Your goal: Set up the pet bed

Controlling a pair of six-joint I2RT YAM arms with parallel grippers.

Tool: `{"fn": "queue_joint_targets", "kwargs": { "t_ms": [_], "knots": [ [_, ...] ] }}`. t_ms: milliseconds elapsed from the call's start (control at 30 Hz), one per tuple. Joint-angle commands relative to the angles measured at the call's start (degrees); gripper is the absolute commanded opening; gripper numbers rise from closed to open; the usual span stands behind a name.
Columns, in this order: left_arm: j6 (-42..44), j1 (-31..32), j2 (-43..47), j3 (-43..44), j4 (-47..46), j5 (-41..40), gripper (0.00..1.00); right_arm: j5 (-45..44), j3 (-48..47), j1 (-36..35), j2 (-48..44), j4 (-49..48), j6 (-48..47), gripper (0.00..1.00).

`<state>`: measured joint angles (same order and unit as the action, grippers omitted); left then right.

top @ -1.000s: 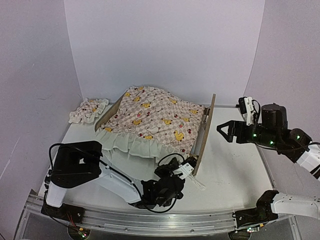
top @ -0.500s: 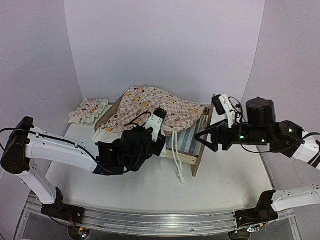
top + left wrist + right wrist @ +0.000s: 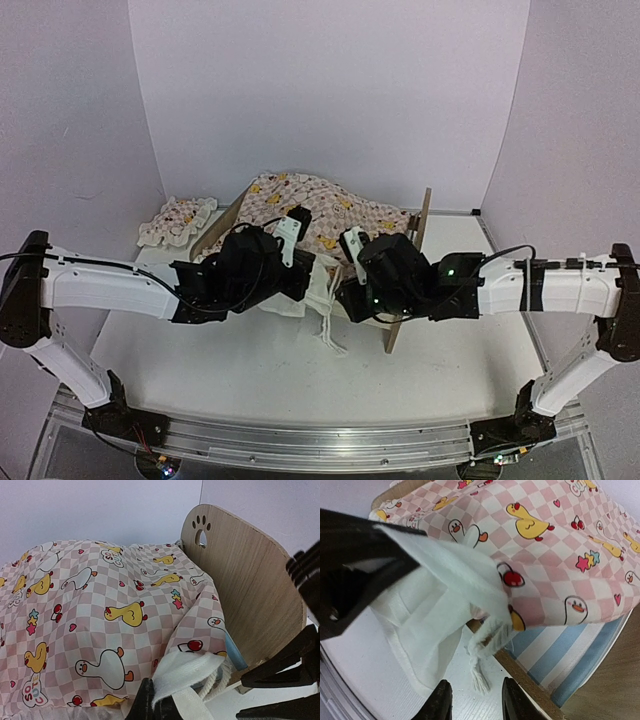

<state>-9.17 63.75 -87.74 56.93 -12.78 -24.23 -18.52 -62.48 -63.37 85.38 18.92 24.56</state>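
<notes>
- Two-handed, working at the pet bed [image 3: 560, 655], sitting on the table [image 3: 200, 350], stretching left to right.
- Clamping the white ruffle [image 3: 185, 672] of the cover [image 3: 100, 595] in the left claw [image 3: 157, 707].
- Holding the right claw [image 3: 472, 700] apart just beside the dangling cord [image 3: 480, 672], nearer the headboard [image 3: 250, 590].

place: robot lab — white backdrop [image 3: 330, 90] | aluminium rail [image 3: 300, 447] under table

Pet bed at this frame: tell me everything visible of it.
The pet bed is a light plywood frame with a rounded headboard bearing a paw-print cutout and a blue-and-white striped fabric base. It stands upright on the white table, mostly draped by the pink duck-print cover, base showing only near the headboard.
</notes>
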Motion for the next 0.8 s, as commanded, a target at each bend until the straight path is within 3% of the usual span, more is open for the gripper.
{"fn": "queue_joint_targets", "kwargs": {
  "t_ms": [0,133,433,767],
  "knots": [
    [-2.6,-2.1,3.8,-0.5,-1.0,4.6,0.0,-8.3,4.4,-0.8,0.4,-12.9,6.9,0.32],
    [-2.9,-3.1,4.7,-0.8,-0.9,6.0,0.0,-9.1,7.2,-0.7,1.4,-21.3,8.9,0.17],
    [-3.1,-4.3,5.6,-0.6,-0.9,8.8,0.0,-8.7,6.6,-0.7,4.0,-26.1,7.8,0.18],
    [-2.9,-4.5,6.7,-0.2,-0.8,9.9,0.0,-16.7,4.3,-0.7,8.7,-26.9,7.3,0.07]
  ]
}}
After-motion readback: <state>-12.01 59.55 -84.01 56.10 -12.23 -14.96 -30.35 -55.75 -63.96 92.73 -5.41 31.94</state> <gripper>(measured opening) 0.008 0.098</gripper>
